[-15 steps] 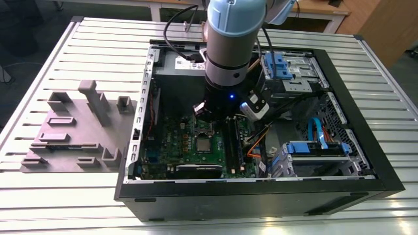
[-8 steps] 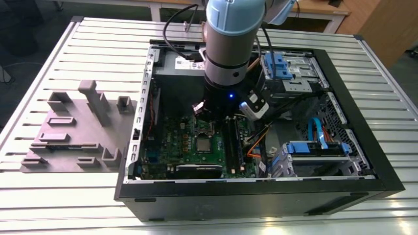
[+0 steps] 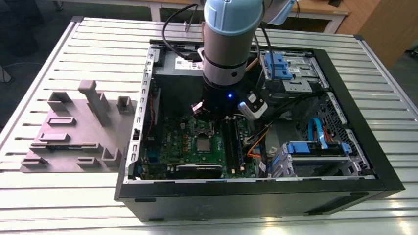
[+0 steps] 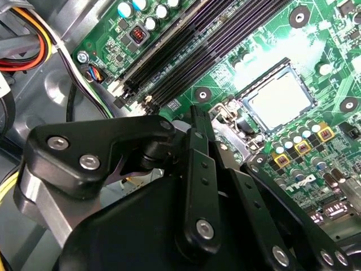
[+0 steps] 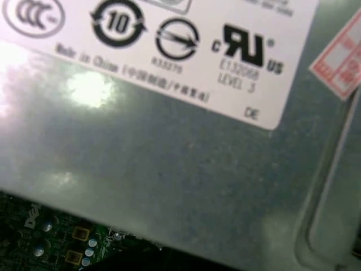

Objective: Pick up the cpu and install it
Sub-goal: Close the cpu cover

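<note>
PC case (image 3: 261, 196) on slatted metal table (image 3: 98, 39); cpu (image 4: 276, 101) in socket (image 4: 264, 77); pincer (image 4: 194, 121) above motherboard (image 4: 220, 73), state: shut, empty.

A grey fixture block (image 3: 72, 132) sits beside the open computer case (image 3: 261, 198).

a: where do we find the computer case (image 3: 261, 196)?
b: we see it lying open on the table (image 3: 58, 205), with the fixture block (image 3: 72, 132) just beside it at the exterior view's left.
a: and inside it?
b: we find the motherboard (image 3: 173, 147) on the case floor, the cpu (image 3: 205, 144) set into it, the memory slots (image 3: 232, 142) just beside that toward the exterior view's right, the drive cage (image 3: 313, 152) farther right, and the arm (image 3: 228, 44) above.
</note>
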You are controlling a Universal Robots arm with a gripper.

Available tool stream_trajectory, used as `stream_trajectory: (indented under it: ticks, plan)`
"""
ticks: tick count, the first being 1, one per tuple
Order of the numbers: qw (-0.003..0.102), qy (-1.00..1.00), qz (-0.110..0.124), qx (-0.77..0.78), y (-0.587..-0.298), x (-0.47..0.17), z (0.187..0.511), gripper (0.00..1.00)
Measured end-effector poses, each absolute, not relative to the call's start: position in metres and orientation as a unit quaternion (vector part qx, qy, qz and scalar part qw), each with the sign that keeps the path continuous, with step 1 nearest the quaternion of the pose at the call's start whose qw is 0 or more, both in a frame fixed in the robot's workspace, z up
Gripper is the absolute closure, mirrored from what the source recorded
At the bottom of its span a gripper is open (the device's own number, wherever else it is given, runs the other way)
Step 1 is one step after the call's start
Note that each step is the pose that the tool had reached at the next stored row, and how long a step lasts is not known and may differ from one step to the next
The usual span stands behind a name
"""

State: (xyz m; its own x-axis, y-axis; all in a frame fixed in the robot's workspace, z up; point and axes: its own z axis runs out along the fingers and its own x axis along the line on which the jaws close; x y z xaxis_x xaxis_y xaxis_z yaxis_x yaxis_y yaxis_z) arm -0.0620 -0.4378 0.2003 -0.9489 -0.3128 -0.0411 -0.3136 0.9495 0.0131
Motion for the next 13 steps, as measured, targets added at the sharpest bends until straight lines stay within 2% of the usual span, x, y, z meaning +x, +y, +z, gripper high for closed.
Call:
stream_trajectory:
  ticks: [13]
  plan:
    - [0.019,0.987,0.01,-0.159,-0.439,-0.062,0.213,0.9]
